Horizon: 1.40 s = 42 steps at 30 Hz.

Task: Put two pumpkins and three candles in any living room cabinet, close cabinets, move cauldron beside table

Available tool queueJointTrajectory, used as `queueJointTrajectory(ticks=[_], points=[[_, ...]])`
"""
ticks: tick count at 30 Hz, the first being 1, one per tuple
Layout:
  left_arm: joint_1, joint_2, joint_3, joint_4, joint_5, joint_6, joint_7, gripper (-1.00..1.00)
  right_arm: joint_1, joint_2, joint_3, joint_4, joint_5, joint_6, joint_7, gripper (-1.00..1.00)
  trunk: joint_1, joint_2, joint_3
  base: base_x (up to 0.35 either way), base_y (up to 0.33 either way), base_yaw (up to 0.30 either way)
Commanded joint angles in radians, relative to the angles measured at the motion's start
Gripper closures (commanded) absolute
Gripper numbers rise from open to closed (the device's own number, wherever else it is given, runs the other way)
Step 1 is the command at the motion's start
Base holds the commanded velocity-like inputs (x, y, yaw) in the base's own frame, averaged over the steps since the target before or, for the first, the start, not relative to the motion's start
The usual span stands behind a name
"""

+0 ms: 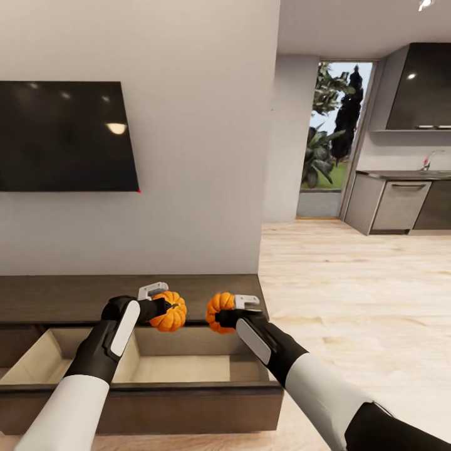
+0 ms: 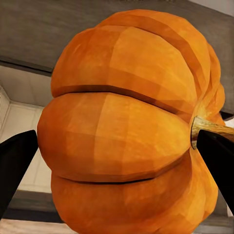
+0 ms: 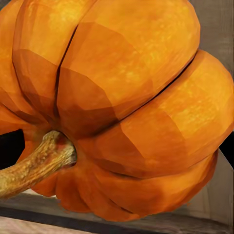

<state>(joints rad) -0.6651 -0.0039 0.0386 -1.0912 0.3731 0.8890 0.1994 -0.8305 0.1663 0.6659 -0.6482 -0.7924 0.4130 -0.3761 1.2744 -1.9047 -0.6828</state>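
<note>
Lower centre, the left gripper and right gripper are each clamping a pumpkin above the open drawer.

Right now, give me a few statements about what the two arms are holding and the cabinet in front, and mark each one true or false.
1. Each pincer holds a pumpkin: the left pincer grips one pumpkin and the right pincer grips the other pumpkin. True.
2. The cabinet has its drawer shut. False: the drawer is pulled out, showing a pale inside.
3. Both pumpkins already lie on the drawer floor. False: they are held up in the air above the open drawer.
4. A dark screen hangs on the wall above the cabinet. True.
5. Three candles stand inside the drawer. False: the visible part of the drawer holds nothing.
</note>
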Motion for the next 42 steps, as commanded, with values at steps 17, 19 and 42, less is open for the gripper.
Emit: queueJointTrajectory(ticks=[17,19,42], points=[[-0.001,-0.008,0.001,0.021,0.015,0.076,0.019,1.0,-0.016,-0.001,0.003,0.003,-0.091,0.183,-0.019,1.0,0.0,-0.001,-0.001,0.002,0.0,0.0],[-0.004,-0.01,0.001,0.047,0.016,0.082,0.02,1.0,-0.016,-0.001,0.003,0.004,-0.108,0.183,-0.02,1.0,0.0,-0.001,-0.001,0.0,0.0,0.0],[-0.011,0.004,0.102,0.266,-0.004,-0.017,0.02,1.0,-0.016,-0.002,0.009,0.107,-0.127,0.156,-0.009,1.0,0.05,-0.092,-0.042,0.0,0.0,0.0]])
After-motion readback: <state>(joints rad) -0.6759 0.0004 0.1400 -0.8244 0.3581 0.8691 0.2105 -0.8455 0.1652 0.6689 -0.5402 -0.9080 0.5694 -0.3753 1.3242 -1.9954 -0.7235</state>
